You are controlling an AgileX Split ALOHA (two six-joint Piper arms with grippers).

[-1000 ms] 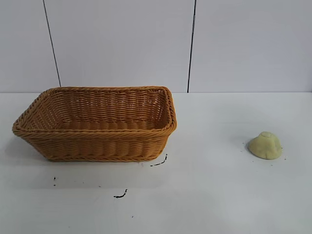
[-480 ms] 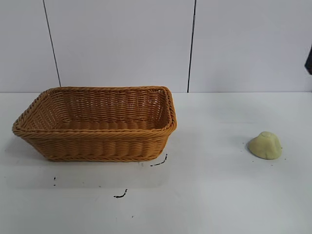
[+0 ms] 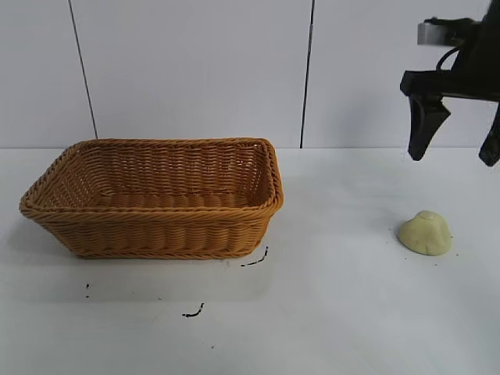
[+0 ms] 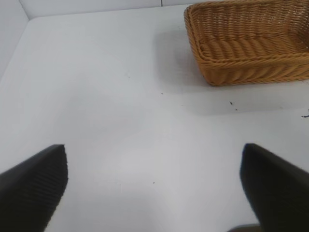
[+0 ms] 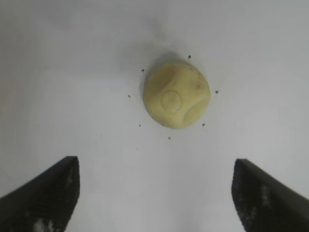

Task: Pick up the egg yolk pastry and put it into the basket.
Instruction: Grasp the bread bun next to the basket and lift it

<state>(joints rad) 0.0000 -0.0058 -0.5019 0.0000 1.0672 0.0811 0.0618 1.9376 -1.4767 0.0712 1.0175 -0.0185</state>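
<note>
The egg yolk pastry [image 3: 425,233], a small pale yellow dome, lies on the white table at the right; it also shows in the right wrist view [image 5: 176,94]. My right gripper [image 3: 455,158] hangs open and empty in the air above it, at the upper right. The basket [image 3: 156,234], orange-brown woven wicker, stands at the left and holds nothing; it shows in the left wrist view [image 4: 251,67] too. My left gripper [image 4: 154,188] is open and empty over bare table, away from the basket, and is out of the exterior view.
Small dark marks [image 3: 255,259] lie on the table in front of the basket, and specks ring the pastry [image 5: 203,125]. A white panelled wall [image 3: 195,70] stands behind the table.
The right gripper has come into the exterior view from the upper right and now hangs open above the pastry. The pastry and the basket have not moved.
</note>
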